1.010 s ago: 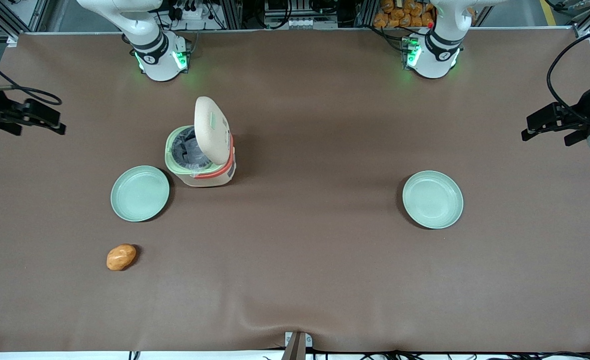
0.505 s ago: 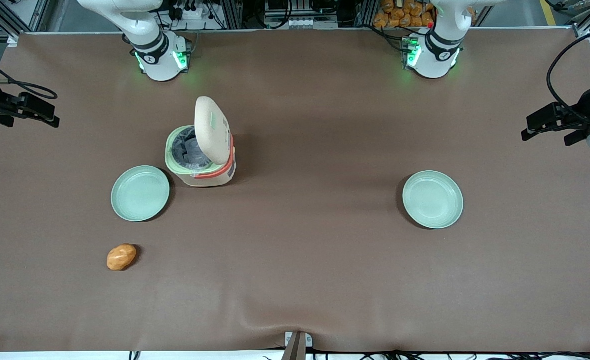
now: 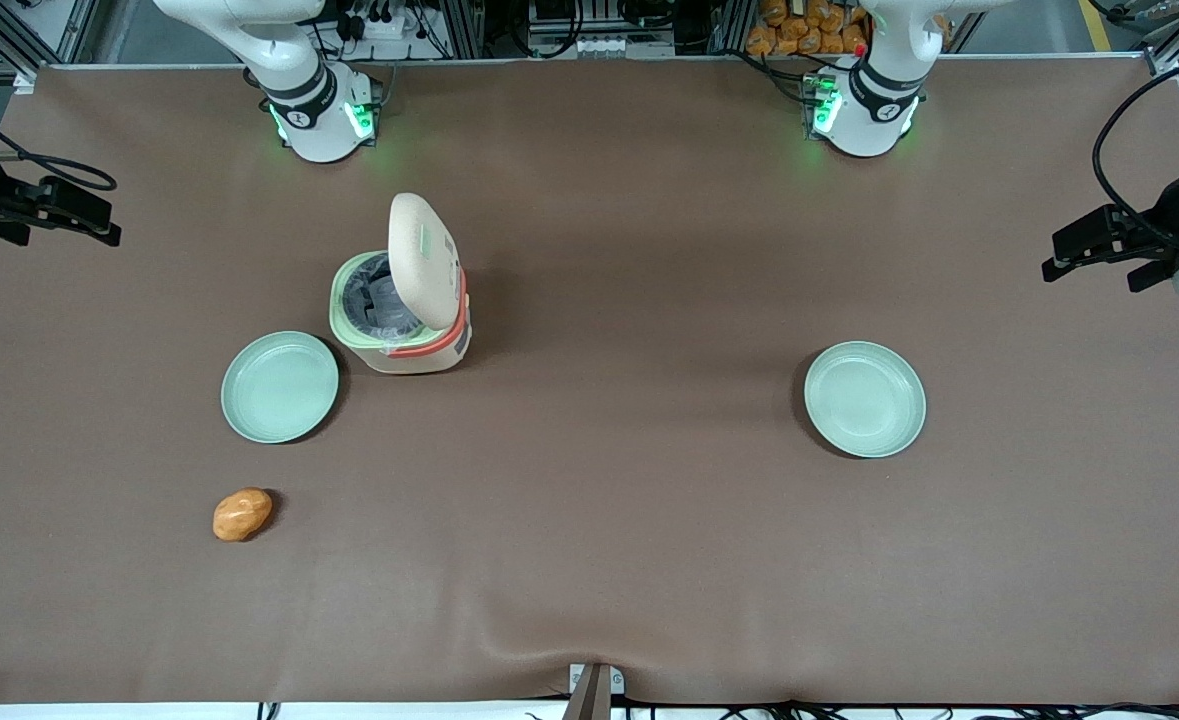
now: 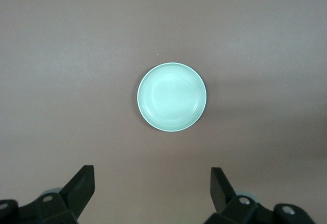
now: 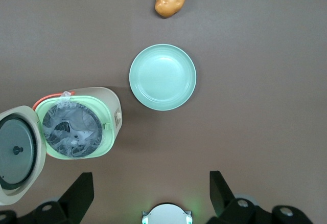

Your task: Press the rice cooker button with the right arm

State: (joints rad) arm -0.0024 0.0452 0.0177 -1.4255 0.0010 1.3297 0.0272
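Note:
The cream rice cooker stands with its lid swung up, so the pale green rim and a crinkled plastic liner inside show. The right wrist view looks down on the rice cooker and its lid from well above. I cannot pick out its button. The right arm's gripper hangs high at the working arm's end of the table, well apart from the cooker. In the wrist view that gripper is open, with nothing between its black fingers.
A green plate lies beside the cooker, nearer the front camera. A potato lies nearer still. Another green plate sits toward the parked arm's end. The right arm's base stands at the table's back edge.
The right arm's gripper has drifted a little away from the front camera at the table's end. The cooker, plates and potato have not moved.

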